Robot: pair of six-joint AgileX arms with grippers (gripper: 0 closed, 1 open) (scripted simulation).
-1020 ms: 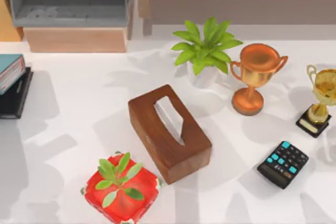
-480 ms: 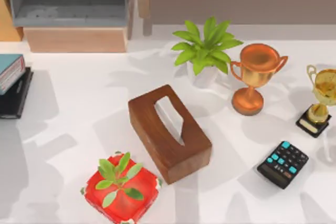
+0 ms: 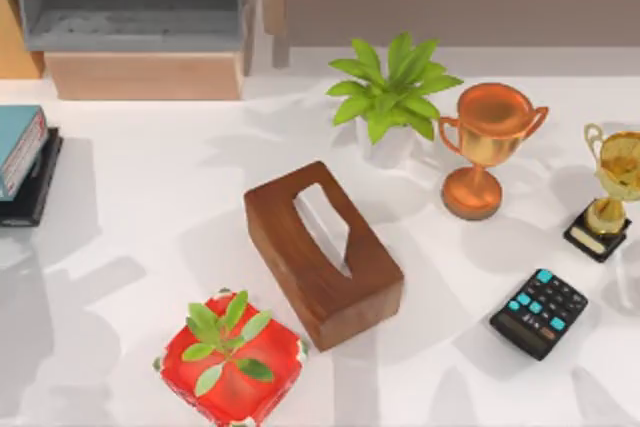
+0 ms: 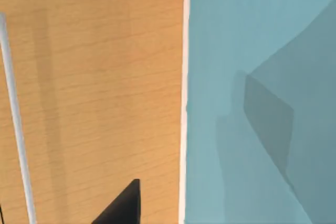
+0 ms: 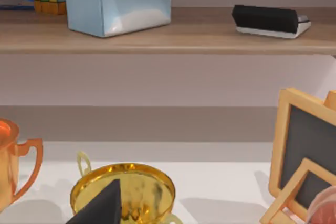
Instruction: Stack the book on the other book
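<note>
Compared with a second ago, the teal-blue book (image 3: 18, 147) is sitting a little differently at the far-left edge of the surface (image 3: 150, 207): its cover now reaches further toward the black book's near end, and less of the black book (image 3: 35, 192) is showing at the near end. It is lying on top of the black book, which is flat on the surface beneath it, so the stack looks made, judging by how the two are overlapping. The left wrist view is looking closely at a teal cover (image 4: 252, 77) beside a light wood panel (image 4: 94, 87), with a dark fingertip showing at the near edge; whether the left jaws are clenched or released I cannot tell. The right wrist view is facing a gold trophy (image 5: 123, 192) and a shelf (image 5: 168, 38); the right jaws' state I cannot tell either.

Well apart from the books, a wooden tissue box (image 3: 322, 252), a red plant pot (image 3: 230, 359), a green plant (image 3: 392, 92), a copper trophy (image 3: 488, 142) and a calculator (image 3: 538, 312) are standing mid-surface and right, none blocking the stack.
</note>
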